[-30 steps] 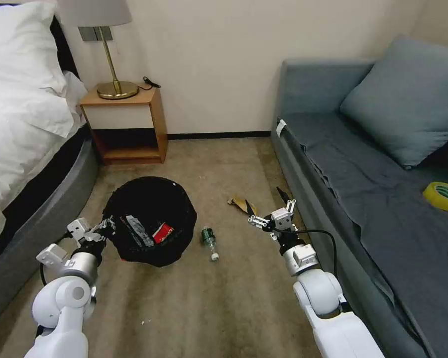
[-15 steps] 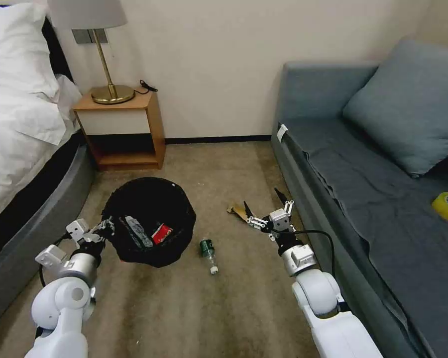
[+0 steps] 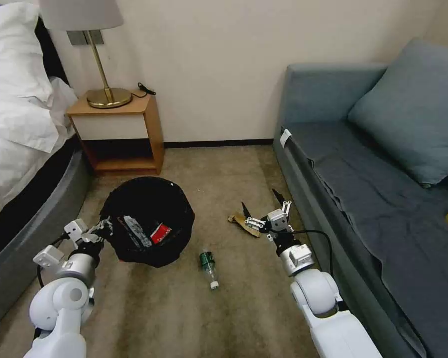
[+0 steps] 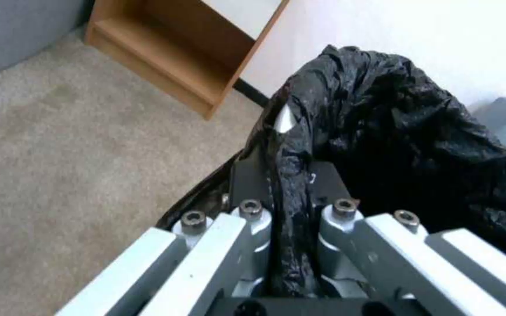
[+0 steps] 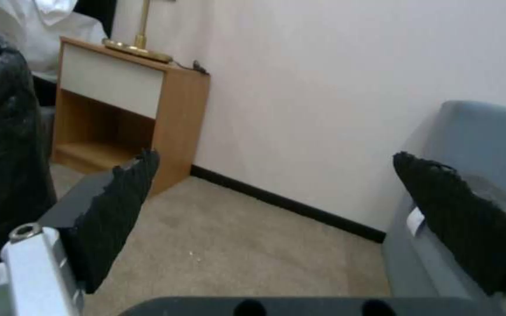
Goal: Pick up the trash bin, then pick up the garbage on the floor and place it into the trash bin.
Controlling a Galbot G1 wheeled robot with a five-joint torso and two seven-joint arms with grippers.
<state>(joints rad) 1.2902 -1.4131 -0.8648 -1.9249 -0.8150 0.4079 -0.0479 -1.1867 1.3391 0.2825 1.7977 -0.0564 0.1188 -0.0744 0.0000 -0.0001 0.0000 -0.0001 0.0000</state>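
The trash bin [image 3: 149,219], round and lined with a crinkly black bag, hangs tilted at the left with a red wrapper and other litter inside. My left gripper [image 3: 102,229] is shut on the trash bin's rim [image 4: 291,145], bag plastic pinched between the fingers. Garbage lies on the carpet: a small clear bottle with a green label [image 3: 208,262] and a tan-brown crumpled wrapper [image 3: 240,222]. My right gripper [image 3: 262,208] is open just above and right of the tan wrapper, its black fingertips [image 5: 118,206] spread wide with nothing between them.
A grey sofa [image 3: 363,189] with a cushion runs along the right, close to my right arm. A bed [image 3: 20,129] stands at the left, and a wooden nightstand [image 3: 117,132] with a lamp by the wall. Open carpet [image 3: 184,318] lies in front.
The whole picture has shifted, so the camera has moved. The bottle and tan wrapper now sit lower and nearer. Both grippers keep their states, the left still holding the bin.
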